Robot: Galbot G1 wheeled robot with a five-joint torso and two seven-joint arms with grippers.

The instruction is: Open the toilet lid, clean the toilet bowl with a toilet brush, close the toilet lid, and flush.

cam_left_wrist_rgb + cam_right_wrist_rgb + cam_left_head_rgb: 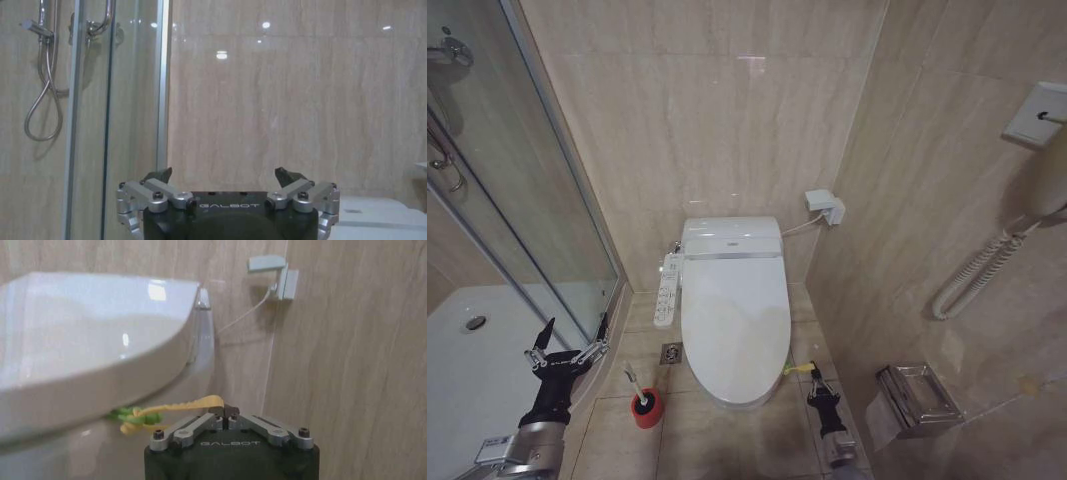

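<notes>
The white toilet lid (734, 310) lies closed, hiding the inside of the toilet bowl (40, 457). A yellow strap (180, 405) with a green knot hangs from the lid's front right edge. My right gripper (815, 376) is low beside the toilet's right front, and its fingers (227, 411) are shut on the strap's end. The toilet brush (632, 380) stands in its red holder cup (646, 408) on the floor left of the toilet. My left gripper (577, 326) hovers open by the shower door, left of the brush, with nothing between its fingers (160, 176).
A glass shower door (537, 200) and white shower tray (477, 370) are on the left. A control panel (667, 288) hangs on the toilet's left side. A wall socket (827, 207), a paper holder (915, 398) and a wall hair dryer cord (977, 270) are on the right wall.
</notes>
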